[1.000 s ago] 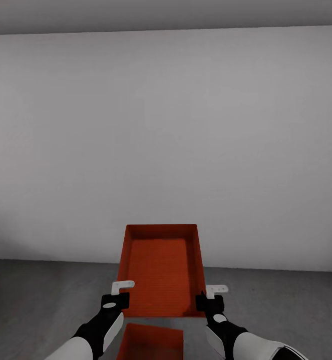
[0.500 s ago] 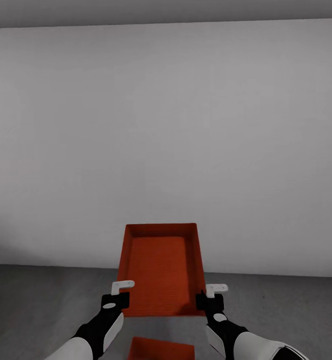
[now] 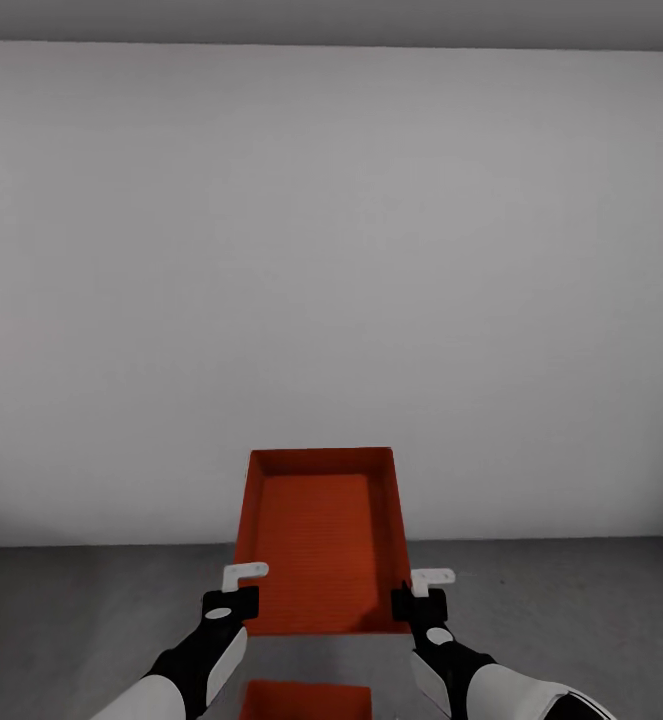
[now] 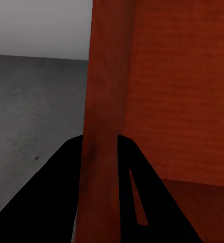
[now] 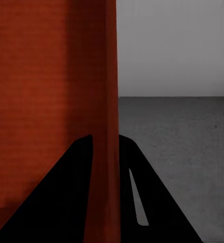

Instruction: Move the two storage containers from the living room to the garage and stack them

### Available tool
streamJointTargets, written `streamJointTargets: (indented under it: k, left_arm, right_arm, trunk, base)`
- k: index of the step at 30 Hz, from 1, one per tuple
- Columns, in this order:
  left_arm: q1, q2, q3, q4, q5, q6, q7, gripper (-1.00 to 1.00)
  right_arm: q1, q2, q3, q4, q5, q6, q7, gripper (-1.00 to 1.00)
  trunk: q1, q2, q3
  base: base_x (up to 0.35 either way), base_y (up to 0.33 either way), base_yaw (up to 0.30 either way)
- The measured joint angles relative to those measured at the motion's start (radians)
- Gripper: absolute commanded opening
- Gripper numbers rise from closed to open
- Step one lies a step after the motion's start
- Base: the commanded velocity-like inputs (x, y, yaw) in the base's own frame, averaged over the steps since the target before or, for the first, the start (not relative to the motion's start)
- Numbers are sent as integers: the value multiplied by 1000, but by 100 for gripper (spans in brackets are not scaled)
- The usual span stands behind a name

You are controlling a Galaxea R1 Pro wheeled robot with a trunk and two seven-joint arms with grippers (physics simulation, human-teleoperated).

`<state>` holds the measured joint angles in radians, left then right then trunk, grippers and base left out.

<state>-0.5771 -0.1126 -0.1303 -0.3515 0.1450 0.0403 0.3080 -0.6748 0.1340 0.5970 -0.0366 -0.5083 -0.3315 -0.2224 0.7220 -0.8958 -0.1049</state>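
Two orange-red containers were in play: you carried the upper container [image 3: 321,540] in the air in front of the trunk, and the lower container [image 3: 308,700] sat on the dark grey floor [image 3: 81,620] right below its near end, at the bottom edge of the head view.

Your left hand [image 3: 235,590] was pinching the left wall of the upper container, which ran between its dark fingers [image 4: 142,192] in the left wrist view. Your right hand [image 3: 423,592] was clamped likewise on the right wall, the fingers [image 5: 66,192] sitting either side of it. Both grips sat at the near end, so the bin reached out ahead of the hands toward the white-grey wall [image 3: 331,250].

My judgement was that the stacking step was in hand. To do it well, you needed to draw the held bin back until it lay squarely over the lower one, match the long sides, lower both hands evenly so neither thin wall twisted, and release only once it rested.
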Motion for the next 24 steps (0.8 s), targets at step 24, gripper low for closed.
streamJointTargets:
  k: [24]
  left_arm:
    - [0,-1,0,0,2,-1,2,-100]
  right_arm:
    - [0,-2,-2,-4,3,3,0,-100]
  trunk:
    - [0,0,0]
  base:
    - [0,34,-47]
